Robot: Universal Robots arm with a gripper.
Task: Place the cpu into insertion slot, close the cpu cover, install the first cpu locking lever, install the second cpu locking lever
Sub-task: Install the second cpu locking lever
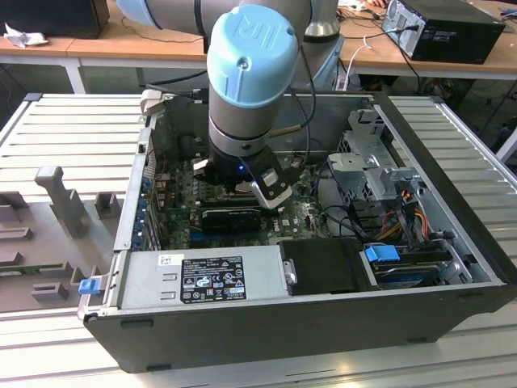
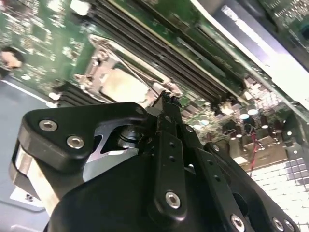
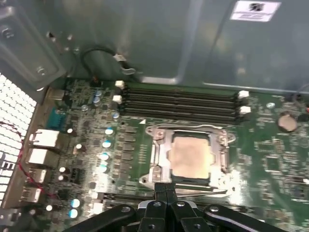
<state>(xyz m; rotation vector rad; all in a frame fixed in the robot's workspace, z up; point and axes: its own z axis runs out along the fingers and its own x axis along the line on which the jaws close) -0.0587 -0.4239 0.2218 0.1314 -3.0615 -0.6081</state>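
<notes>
The black hand (image 3: 166,193), fingers together, should press squarely beside the beige square cpu (image 3: 192,155) under the silvery cpu cover (image 3: 157,159).

- The cpu (image 3: 191,155) has a matt, pale beige metal face.
- The cpu cover (image 3: 223,155) is shiny silvery metal.
- The gripper (image 2: 166,101) is smooth black, half-glossy.
- The computer case (image 1: 266,323) is matt dark metal.

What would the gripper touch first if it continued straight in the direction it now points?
Probably the cpu cover at the near edge of the insertion slot, just beyond the gripper; depth is unclear.
</notes>
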